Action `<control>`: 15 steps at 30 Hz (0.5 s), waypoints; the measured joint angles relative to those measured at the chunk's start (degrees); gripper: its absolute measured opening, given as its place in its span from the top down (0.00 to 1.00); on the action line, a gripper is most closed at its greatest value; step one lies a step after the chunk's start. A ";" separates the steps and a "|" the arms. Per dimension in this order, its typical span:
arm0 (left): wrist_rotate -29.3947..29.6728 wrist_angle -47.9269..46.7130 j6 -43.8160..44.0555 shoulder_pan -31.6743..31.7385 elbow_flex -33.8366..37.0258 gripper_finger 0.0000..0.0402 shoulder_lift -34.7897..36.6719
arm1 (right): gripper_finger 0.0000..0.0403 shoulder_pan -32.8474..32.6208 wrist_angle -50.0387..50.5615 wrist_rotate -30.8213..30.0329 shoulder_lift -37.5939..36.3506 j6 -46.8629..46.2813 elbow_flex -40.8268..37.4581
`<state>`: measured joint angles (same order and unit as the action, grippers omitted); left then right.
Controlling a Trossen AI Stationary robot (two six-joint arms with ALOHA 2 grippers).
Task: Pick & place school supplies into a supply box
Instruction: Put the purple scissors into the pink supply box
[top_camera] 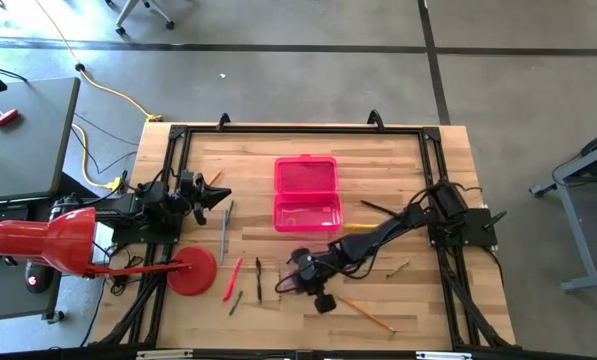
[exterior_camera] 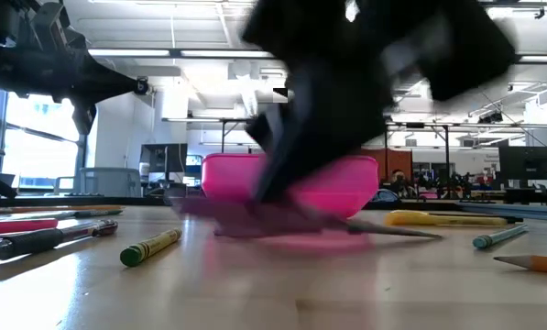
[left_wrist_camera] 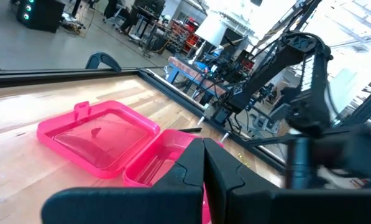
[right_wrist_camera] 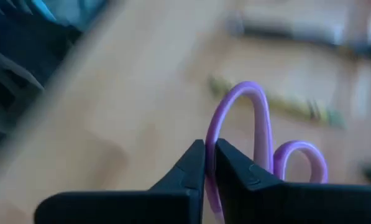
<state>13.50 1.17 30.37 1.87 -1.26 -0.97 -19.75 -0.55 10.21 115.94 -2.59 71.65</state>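
Observation:
The pink supply box (top_camera: 306,195) lies open at the table's middle, lid toward the far edge. My right gripper (right_wrist_camera: 210,152) reaches in from the right, just near of the box (exterior_camera: 291,188), and is shut on the purple-handled scissors (right_wrist_camera: 253,124). The scissors (exterior_camera: 282,218) show low by the tabletop, blurred. Loose on the wood lie a grey pen (top_camera: 225,215), a red pen (top_camera: 233,278), a black pen (top_camera: 259,280), a green crayon (exterior_camera: 150,246), a yellow marker (exterior_camera: 438,218) and a pencil (top_camera: 366,312). At the table's left my left gripper (left_wrist_camera: 204,165) stays shut, holding nothing. My right gripper pinches the rim of the scissors' larger handle loop (right_wrist_camera: 211,134) between its two fingers, one finger inside the loop and one outside. The fingers slant down from the table's right. The blade (exterior_camera: 392,229) points away low over the wood; whether it is lifted clear, I cannot tell.
A red round disc (top_camera: 193,270) sits near the left front. A black pen (top_camera: 378,208) and a small piece (top_camera: 398,268) lie right of the box. Bare wood shows between the box and the near edge. A black frame (top_camera: 298,130) rims the table.

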 joint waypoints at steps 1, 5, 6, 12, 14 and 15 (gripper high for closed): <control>0.00 0.00 0.01 0.00 0.00 0.92 -0.02 | 0.98 -0.12 0.52 0.19 -0.10 -0.46 1.40; 0.05 0.00 0.00 0.00 0.00 0.92 -0.02 | 0.98 -0.29 8.54 -1.88 -0.15 -0.57 8.02; 0.07 0.00 -0.02 0.00 0.00 0.92 -0.02 | 0.98 -0.28 11.73 -3.26 -0.15 0.14 10.09; 0.09 0.00 -0.02 0.00 0.00 0.92 -0.02 | 0.99 0.60 35.08 -13.60 -0.26 6.34 22.12; 0.09 0.00 -0.02 0.00 0.00 0.92 -0.02 | 0.99 1.08 40.32 -16.50 -0.26 7.18 25.48; 0.09 0.01 -0.02 0.00 0.00 0.92 -0.02 | 0.99 1.37 42.46 -17.98 -0.30 8.00 26.99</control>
<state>13.58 1.18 30.35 1.87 -1.26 -0.99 -18.38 41.91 -7.78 115.64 5.41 98.64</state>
